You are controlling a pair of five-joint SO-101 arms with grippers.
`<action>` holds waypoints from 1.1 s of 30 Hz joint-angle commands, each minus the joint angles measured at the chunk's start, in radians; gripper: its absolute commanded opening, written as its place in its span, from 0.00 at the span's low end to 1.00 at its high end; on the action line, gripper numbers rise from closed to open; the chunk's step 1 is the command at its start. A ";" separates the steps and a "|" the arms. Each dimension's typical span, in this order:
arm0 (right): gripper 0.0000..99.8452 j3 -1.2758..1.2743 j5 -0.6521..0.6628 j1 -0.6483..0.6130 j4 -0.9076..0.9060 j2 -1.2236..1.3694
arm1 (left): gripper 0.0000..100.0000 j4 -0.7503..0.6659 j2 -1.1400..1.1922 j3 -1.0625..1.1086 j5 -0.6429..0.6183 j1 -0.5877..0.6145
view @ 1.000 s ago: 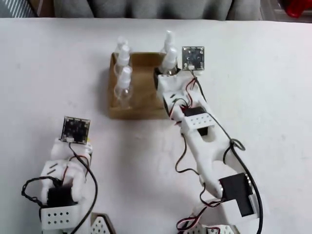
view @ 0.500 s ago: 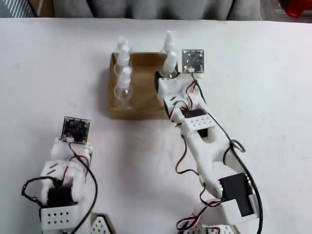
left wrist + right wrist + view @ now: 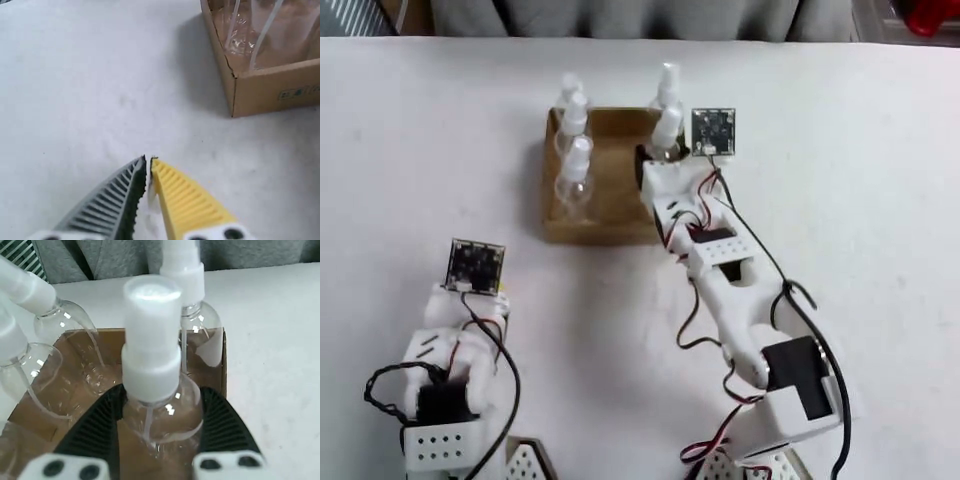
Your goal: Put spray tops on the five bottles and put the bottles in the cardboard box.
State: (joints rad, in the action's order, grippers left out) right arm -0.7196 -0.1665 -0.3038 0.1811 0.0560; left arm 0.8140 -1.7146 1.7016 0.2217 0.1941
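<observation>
Bright even light, soft shadows

A white table (image 3: 420, 150) meets grey fabric (image 3: 620, 15), a red object (image 3: 935, 15) at one far corner.

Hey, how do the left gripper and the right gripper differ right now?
The left gripper is shut and empty; the right gripper is closed around a spray-topped bottle. The left gripper is over bare table, short of the cardboard box; the right gripper is at the box. The left gripper has one grey and one yellow finger; the right gripper's are black. Both have two fingers on white mounts.
</observation>
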 commanded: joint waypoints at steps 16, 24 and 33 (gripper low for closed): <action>0.02 -0.098 0.109 -0.035 0.005 -0.070 | 0.02 0.011 -0.008 -0.003 0.009 0.012; 0.02 -0.100 0.107 -0.028 0.005 -0.065 | 0.02 0.012 -0.008 -0.003 0.009 0.012; 0.02 -0.173 0.107 -0.030 0.114 -0.097 | 0.02 0.012 -0.008 -0.003 0.009 0.012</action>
State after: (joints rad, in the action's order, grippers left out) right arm -0.8439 -0.0621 -0.3268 0.2286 -0.0100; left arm 0.8140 -1.7146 1.7016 0.2217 0.1941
